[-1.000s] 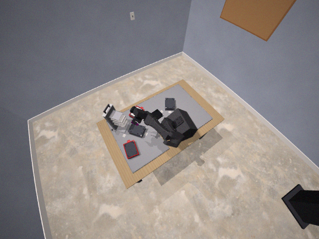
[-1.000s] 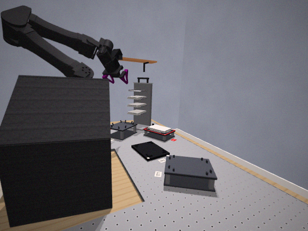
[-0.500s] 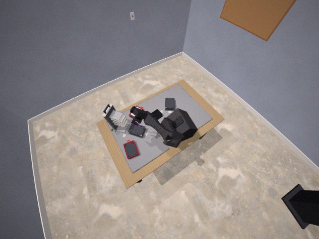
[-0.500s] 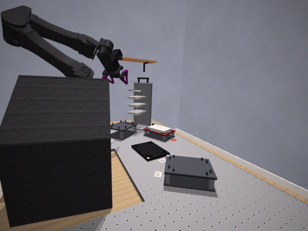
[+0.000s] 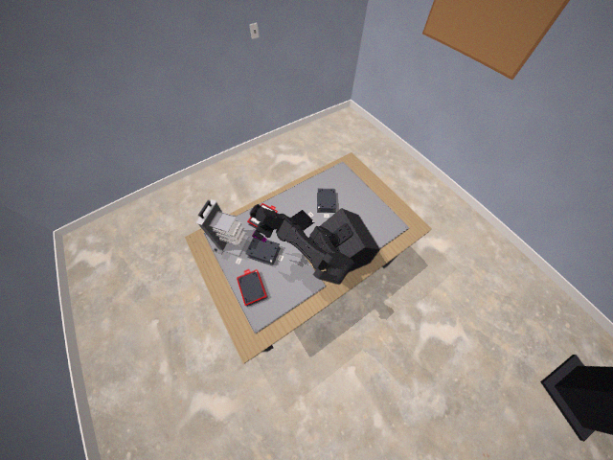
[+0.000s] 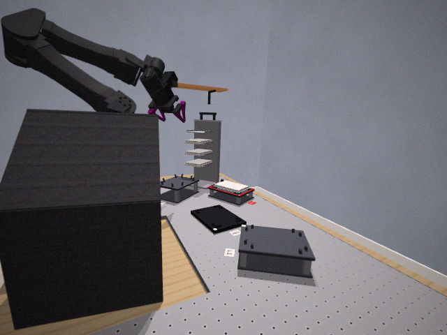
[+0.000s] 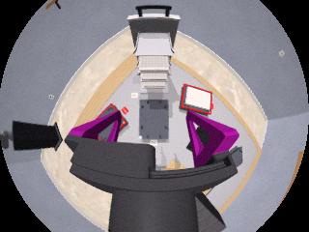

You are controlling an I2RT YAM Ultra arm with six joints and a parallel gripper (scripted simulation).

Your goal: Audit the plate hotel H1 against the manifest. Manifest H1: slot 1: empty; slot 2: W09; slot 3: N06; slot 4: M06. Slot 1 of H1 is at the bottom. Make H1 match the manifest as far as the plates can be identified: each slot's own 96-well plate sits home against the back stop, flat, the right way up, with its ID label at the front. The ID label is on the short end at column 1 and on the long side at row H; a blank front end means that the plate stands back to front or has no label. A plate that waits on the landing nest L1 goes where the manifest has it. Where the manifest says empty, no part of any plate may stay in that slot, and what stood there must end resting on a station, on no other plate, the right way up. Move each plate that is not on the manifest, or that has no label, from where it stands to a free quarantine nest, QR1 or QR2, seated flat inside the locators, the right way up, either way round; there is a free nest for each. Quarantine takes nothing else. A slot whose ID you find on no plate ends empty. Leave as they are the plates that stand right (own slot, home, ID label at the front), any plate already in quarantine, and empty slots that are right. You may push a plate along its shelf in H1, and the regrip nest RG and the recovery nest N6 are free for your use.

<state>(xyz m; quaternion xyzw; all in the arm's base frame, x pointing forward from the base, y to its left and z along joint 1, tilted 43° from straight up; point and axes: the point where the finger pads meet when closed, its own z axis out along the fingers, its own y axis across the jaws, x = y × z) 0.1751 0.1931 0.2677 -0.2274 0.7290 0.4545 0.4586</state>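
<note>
The plate hotel H1 [image 6: 206, 149] stands at the far end of the table, a grey tower with a handle. White plates lie on its three lower shelves [image 6: 198, 151]; the top shelf [image 6: 198, 131] shows only a thin edge. No labels are readable. My gripper [image 6: 172, 112] with magenta fingers is open and empty, high in the air in front of the hotel's top. In the wrist view the fingers stand wide apart, facing the hotel [image 7: 154, 45]. A white plate [image 6: 230, 186] sits in a red-rimmed quarantine nest.
A dark nest with pegs [image 6: 178, 183] stands in front of the hotel, under my gripper. A second red-rimmed nest [image 5: 251, 287] holds no plate. A flat black pad [image 6: 217, 218] and a grey nest [image 6: 274, 248] lie nearer. The black base block [image 6: 79, 212] fills the left.
</note>
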